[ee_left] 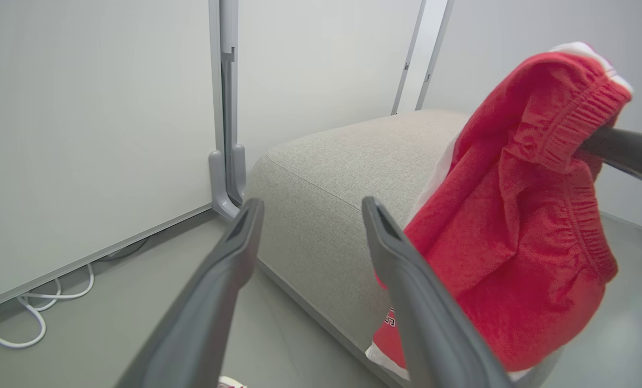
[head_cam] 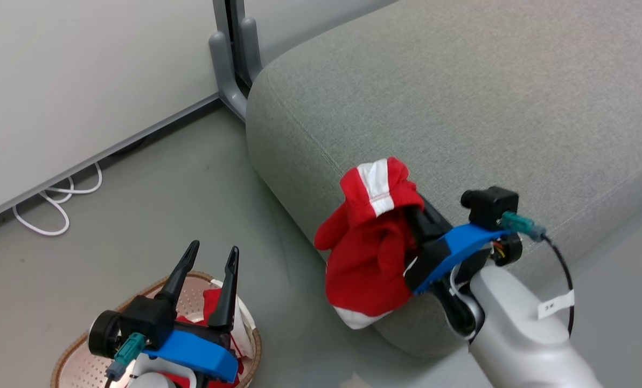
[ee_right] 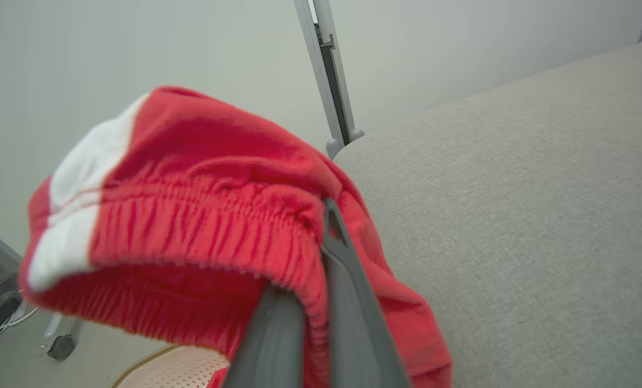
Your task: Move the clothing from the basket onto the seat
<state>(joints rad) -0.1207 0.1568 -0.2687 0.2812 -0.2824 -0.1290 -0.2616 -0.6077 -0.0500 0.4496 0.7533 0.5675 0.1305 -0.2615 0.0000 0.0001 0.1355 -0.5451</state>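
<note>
Right pincer point(head_cam: 417, 218) clamped on clothing point(head_cam: 369, 253) waistband, frame centre, overhanging seat point(head_cam: 488, 108) edge; carry further inward before release. Left pincer point(head_cam: 214, 249) apart above basket point(head_cam: 78, 366).

— Where are the red shorts point(head_cam: 367, 253)?
— Hanging bunched against the front corner of the light grey sofa seat point(head_cam: 488, 108), elastic waistband and white stripe uppermost.
— And the basket point(head_cam: 189, 293)?
— On the floor, well apart from the seat. It is cream and perforated with a brown rim, and more red clothing point(head_cam: 212, 304) lies inside.
</note>
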